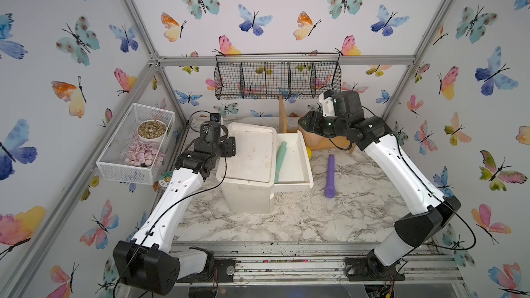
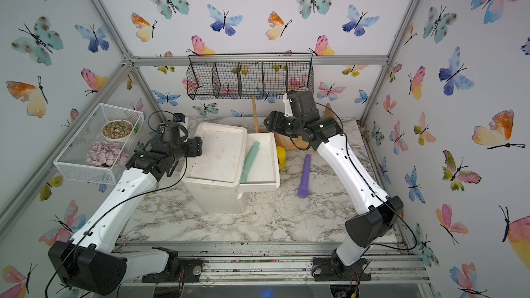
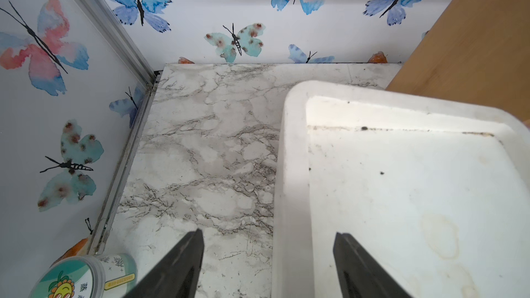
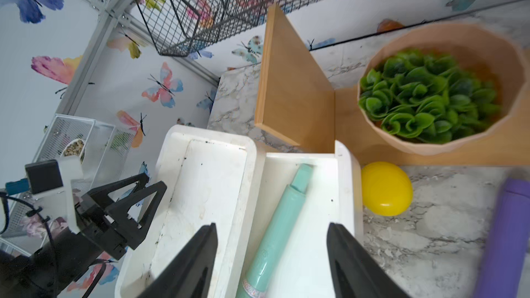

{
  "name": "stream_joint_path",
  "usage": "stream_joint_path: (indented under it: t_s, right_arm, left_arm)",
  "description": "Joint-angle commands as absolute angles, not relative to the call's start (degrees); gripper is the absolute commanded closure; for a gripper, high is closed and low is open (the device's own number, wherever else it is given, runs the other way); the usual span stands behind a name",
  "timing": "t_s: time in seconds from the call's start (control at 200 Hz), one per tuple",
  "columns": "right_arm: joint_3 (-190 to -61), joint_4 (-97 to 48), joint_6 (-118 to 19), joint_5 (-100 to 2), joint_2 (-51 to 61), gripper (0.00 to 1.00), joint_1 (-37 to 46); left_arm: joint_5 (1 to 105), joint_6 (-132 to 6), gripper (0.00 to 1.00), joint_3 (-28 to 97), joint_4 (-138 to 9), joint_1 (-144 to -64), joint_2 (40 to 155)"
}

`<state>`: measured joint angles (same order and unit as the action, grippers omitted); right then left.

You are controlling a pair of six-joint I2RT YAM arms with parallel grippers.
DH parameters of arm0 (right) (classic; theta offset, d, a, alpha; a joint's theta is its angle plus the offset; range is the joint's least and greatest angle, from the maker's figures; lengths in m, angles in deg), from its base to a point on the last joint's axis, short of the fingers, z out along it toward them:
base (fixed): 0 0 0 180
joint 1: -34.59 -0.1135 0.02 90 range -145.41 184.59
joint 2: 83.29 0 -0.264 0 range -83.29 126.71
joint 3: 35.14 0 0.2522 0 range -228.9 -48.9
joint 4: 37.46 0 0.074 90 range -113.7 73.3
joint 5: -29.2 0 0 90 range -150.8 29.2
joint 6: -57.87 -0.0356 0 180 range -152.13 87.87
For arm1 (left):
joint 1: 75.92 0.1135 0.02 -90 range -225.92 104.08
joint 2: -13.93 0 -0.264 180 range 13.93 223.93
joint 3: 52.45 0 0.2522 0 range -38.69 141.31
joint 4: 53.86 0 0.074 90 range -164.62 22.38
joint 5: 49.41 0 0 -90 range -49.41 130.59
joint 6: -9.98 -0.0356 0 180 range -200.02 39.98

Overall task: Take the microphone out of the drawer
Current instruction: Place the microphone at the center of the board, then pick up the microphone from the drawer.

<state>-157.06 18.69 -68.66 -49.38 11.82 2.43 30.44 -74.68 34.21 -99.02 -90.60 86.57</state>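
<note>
The teal microphone is a slim tube, narrower at its far end. It lies lengthwise in the pulled-out drawer of the white cabinet. The right gripper faces it, jaws apart. The left gripper, jaws apart, straddles the cabinet's left rim. In the right wrist view the microphone's near end is cut off and its printed band is unreadable

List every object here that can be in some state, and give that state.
Drawer, pulled open.
Green microphone, lying inside the drawer.
Purple microphone, lying on the table.
Left gripper, open, astride the cabinet rim.
Right gripper, open, pointed at the green microphone.
</note>
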Motion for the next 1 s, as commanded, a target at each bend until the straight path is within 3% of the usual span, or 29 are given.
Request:
stream_joint_path:
  t_s: [0.0, 0.616, 0.991]
  right_arm:
    - [-157.5, 21.7, -70.8, -48.0, 13.3, 0.33, 0.2]
    - [-143.8, 15.5, -78.5, -47.5, 14.3, 0.36, -6.3]
    - [-142.4, 13.4, -79.7, -48.0, 17.0, 0.36, -7.2]
  left_arm:
    - [32.4, -75.0, 0.25, 33.5, -100.6, -90.3, 84.7]
    - [36.0, -73.2, 0.53, 31.4, -99.3, -90.8, 84.5]
    - [32.2, -73.3, 0.7, 31.2, -99.4, -93.3, 85.8]
